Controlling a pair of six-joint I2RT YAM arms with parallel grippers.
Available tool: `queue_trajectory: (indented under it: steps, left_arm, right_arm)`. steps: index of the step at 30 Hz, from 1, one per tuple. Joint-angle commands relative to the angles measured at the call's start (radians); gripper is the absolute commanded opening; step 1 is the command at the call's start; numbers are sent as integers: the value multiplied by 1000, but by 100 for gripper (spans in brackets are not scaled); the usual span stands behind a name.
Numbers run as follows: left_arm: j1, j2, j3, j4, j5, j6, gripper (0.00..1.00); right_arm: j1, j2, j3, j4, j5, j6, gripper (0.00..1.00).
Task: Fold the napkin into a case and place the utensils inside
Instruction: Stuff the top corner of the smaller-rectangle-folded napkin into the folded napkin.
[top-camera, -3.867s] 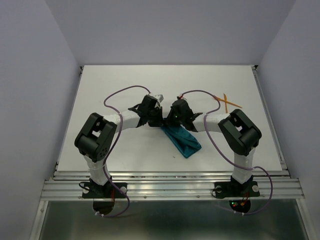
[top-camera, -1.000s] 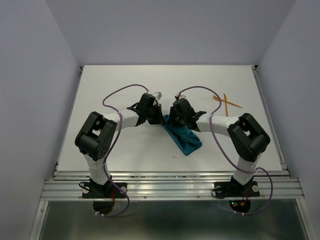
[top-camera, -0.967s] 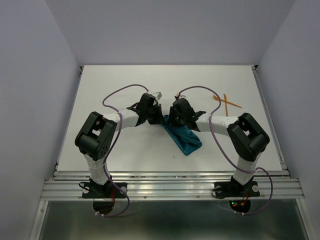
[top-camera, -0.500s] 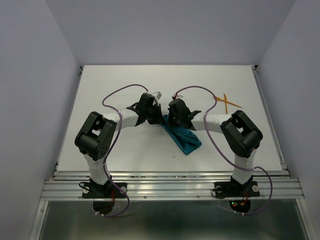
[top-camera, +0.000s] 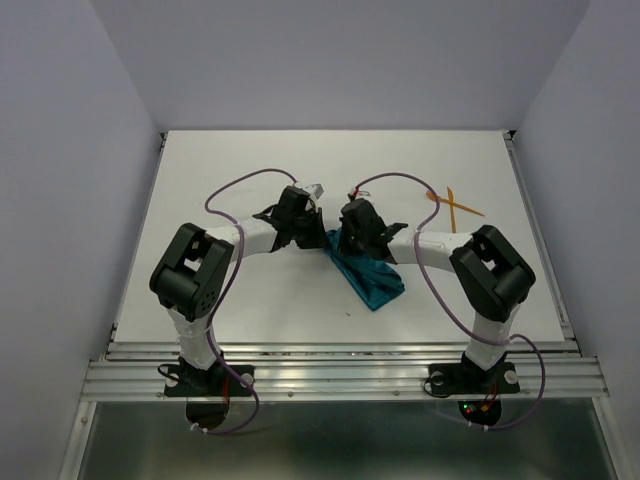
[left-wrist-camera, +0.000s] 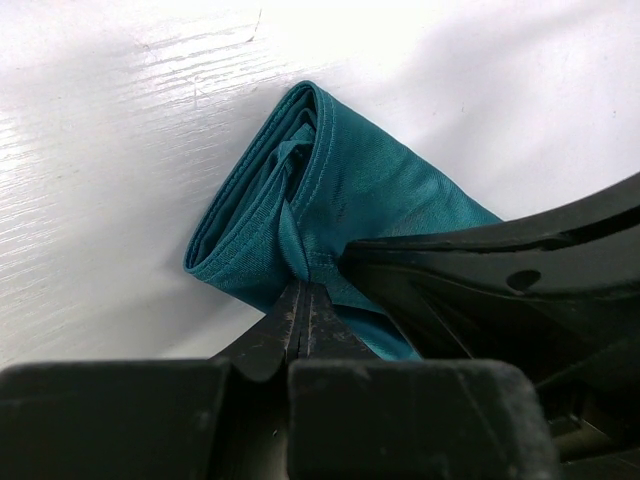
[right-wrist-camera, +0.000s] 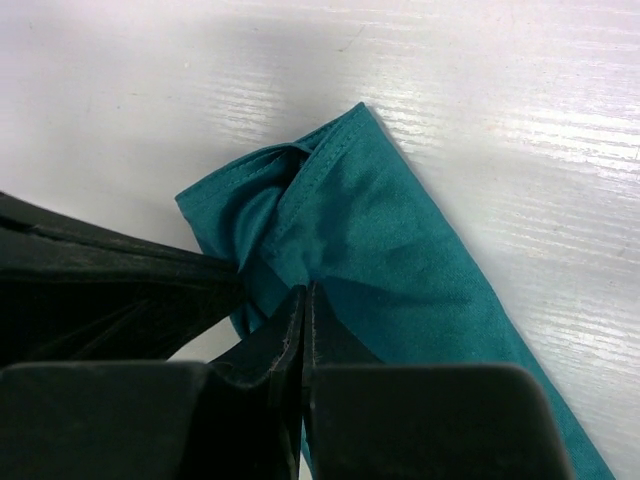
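The teal napkin (top-camera: 372, 280) lies folded into a narrow diagonal strip at mid-table. Its upper-left end sits between my two grippers. My left gripper (top-camera: 318, 238) is shut, and its tips pinch a puckered fold at that end of the napkin (left-wrist-camera: 360, 190). My right gripper (top-camera: 340, 243) meets it from the other side, shut with its tips (right-wrist-camera: 305, 288) nipping the cloth (right-wrist-camera: 390, 250) where a crease runs in. The two orange utensils (top-camera: 453, 205) lie crossed at the back right, apart from both grippers.
The right gripper's black finger (left-wrist-camera: 500, 270) fills the right of the left wrist view, and the left gripper's finger (right-wrist-camera: 100, 270) the left of the right wrist view, nearly touching. Purple cables arch over both arms. White walls enclose the table (top-camera: 230, 170).
The right gripper has closed onto the napkin's end, and its arm shifted slightly. The left gripper stayed shut on the cloth without moving. The utensils have not moved.
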Motion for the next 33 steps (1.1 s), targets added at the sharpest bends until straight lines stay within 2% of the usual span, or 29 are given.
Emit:
queue_trajectory:
  steps: [1, 8, 13, 17, 22, 26, 27, 28, 29, 33]
  left_arm:
    - [8, 3, 44, 16, 16, 13, 0]
    - [12, 3, 50, 15, 24, 15, 0]
    - [11, 4, 50, 13, 24, 20, 0]
    - [12, 9, 55, 16, 30, 24, 0]
    - [12, 7, 52, 29, 30, 26, 0]
    - [12, 3, 46, 32, 30, 26, 0]
    - [12, -2, 45, 33, 30, 29, 0]
    - [12, -2, 44, 35, 30, 29, 0]
    - [12, -3, 44, 38, 33, 30, 0]
    - [12, -14, 41, 47, 42, 41, 0]
  right_arm:
    - [8, -67, -16, 18, -11, 3, 1]
    - [8, -90, -47, 21, -33, 14, 1]
    - [8, -176, -116, 95, 64, 18, 1]
    - [8, -194, -128, 95, 105, -25, 10]
    - [8, -208, -153, 120, 101, -68, 15]
    - [8, -251, -222, 222, 81, -80, 31]
    - [8, -268, -233, 256, 82, -78, 44]
    - [8, -274, -243, 268, 85, -81, 48]
    - [8, -277, -257, 279, 85, -101, 51]
    - [8, -285, -256, 267, 116, -126, 52]
